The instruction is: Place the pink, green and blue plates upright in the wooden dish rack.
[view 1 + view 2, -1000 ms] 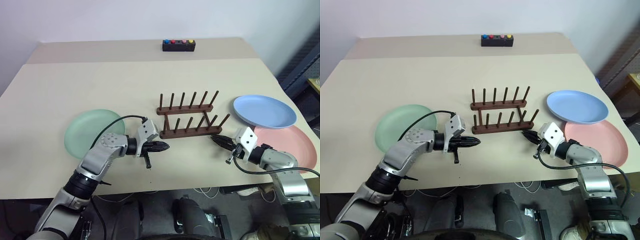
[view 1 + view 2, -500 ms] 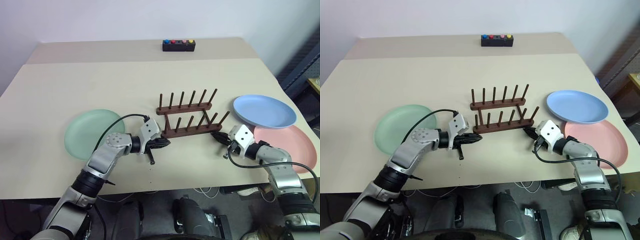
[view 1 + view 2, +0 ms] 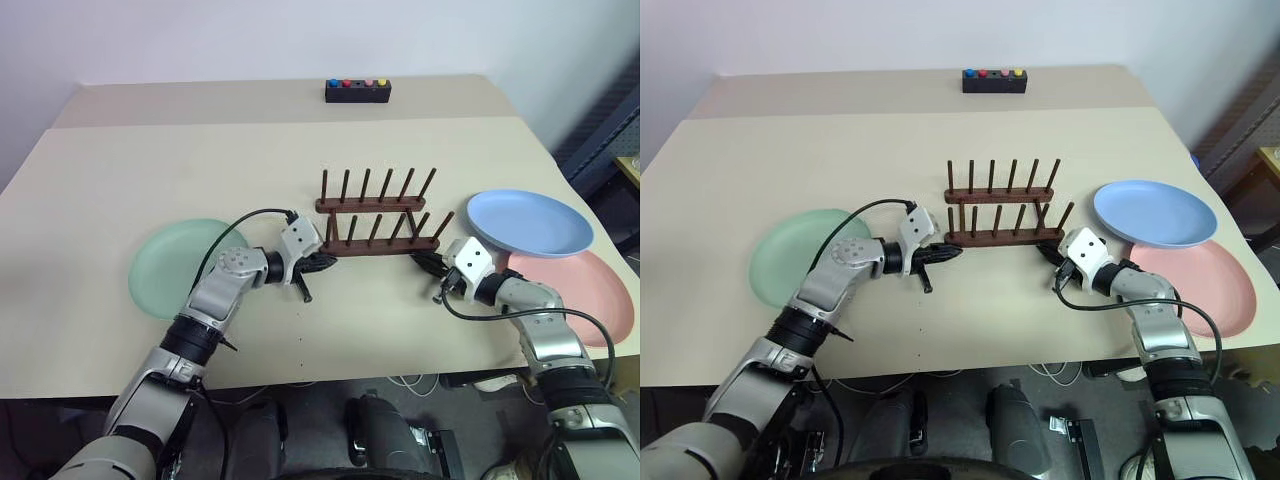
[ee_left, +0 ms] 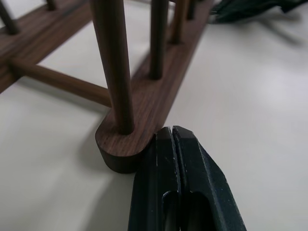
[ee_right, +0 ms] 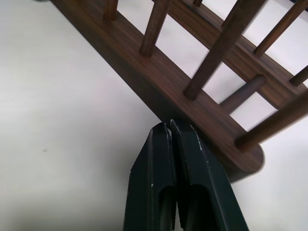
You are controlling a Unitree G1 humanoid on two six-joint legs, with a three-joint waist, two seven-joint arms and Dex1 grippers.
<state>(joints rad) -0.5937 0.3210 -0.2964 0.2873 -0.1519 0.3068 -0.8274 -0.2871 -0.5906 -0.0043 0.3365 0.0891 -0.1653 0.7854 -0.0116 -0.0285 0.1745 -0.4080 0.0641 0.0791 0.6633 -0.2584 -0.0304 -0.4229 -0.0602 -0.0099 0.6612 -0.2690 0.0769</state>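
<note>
The wooden dish rack [image 3: 375, 228] stands empty at the table's middle. My left gripper [image 3: 328, 262] is shut, its tips [image 4: 172, 132] against the rounded left end of the rack's near rail [image 4: 122, 147]. Over on the other side, my right gripper [image 3: 420, 262] is shut too and presses its tips [image 5: 169, 126] on the near rail's side [image 5: 159, 82] close to its right end. The green plate [image 3: 180, 265] lies flat to the left, behind my left arm. To the right lies the blue plate [image 3: 528, 222], its edge overlapping the pink plate [image 3: 585, 290].
A small black box with coloured buttons [image 3: 357, 91] sits at the far edge of the beige table [image 3: 200, 160]. Open tabletop stretches behind and to the left of the rack. The table's right edge runs just past the pink plate.
Both shut grippers have moved forward, and the rack has slid away from me with them, turning a little squarer to the table. The plates have not moved.
</note>
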